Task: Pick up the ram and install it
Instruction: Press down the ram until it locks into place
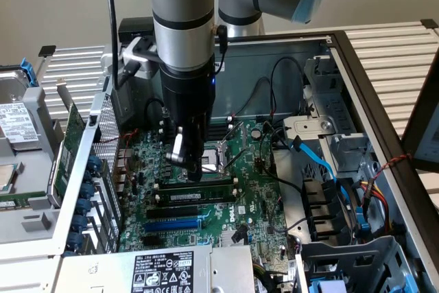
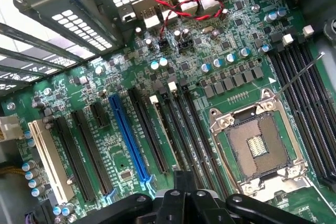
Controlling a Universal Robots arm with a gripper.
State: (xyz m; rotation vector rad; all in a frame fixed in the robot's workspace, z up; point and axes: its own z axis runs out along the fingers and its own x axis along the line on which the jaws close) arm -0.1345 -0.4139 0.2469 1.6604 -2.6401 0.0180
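The ram (image 1: pixel 199 197), a thin green stick with a white label strip, stands on edge in a memory slot on the motherboard (image 1: pixel 254 190). My gripper (image 1: pixel 195 175) comes straight down over its middle, fingers shut together at the stick's top edge. From the wrist, the ram (image 2: pixel 164 129) shows edge-on as a pale line running under my gripper (image 2: pixel 185 182), beside several long black empty slots (image 2: pixel 197 129).
The CPU socket (image 2: pixel 257 148) lies just beyond the slots. A blue expansion slot (image 2: pixel 128 135) and black ones sit on the other side. A green card with a metal bracket (image 1: pixel 68 149) stands at the exterior view's left. Cables (image 1: pixel 322 162) and drive bays crowd the right.
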